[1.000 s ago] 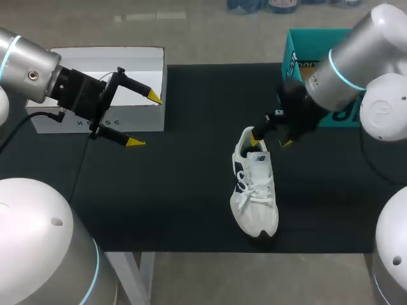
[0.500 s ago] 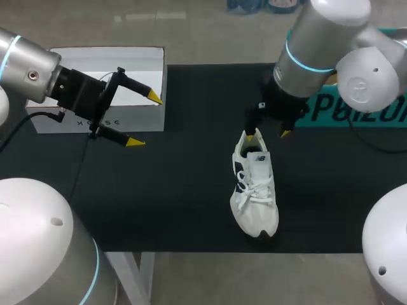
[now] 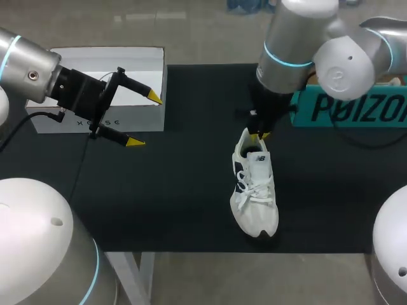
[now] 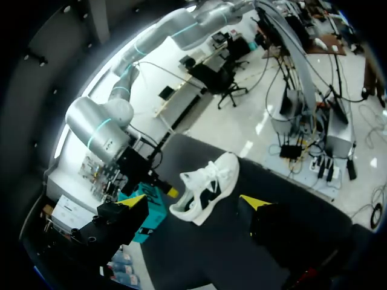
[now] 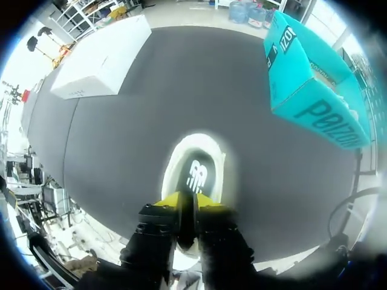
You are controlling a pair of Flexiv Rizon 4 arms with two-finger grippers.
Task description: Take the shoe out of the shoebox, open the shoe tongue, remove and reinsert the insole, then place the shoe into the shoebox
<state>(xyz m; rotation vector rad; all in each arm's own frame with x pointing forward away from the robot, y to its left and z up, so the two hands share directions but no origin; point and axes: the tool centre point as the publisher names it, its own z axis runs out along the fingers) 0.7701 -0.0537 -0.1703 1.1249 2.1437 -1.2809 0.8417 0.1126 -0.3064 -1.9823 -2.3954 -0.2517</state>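
The white lace-up sneaker (image 3: pixel 254 190) lies on its sole on the black table mat (image 3: pixel 159 190), out of its box, toe towards the near edge and heel towards the far side. The teal cardboard shoebox (image 3: pixel 343 108) sits at the far right, well apart from the plain white cardboard box (image 3: pixel 137 63) at the far left. The right gripper (image 3: pixel 257 133) is at the sneaker's heel with its fingers drawn almost together, still empty above the heel rim. The left gripper (image 3: pixel 144 119) hangs spread and empty in front of the white box. The dark insole (image 5: pixel 196 175) shows inside the opening.

The likely trouble is a thin hold if the fingers grip there. A pinch on soft heel fabric could slip, or drag and tip the sneaker, since nothing pins the toe. The laces look tied, so the tongue may resist opening.

The right arm covers much of the shoebox. How far the rim sits below the right fingers is hard to make out.
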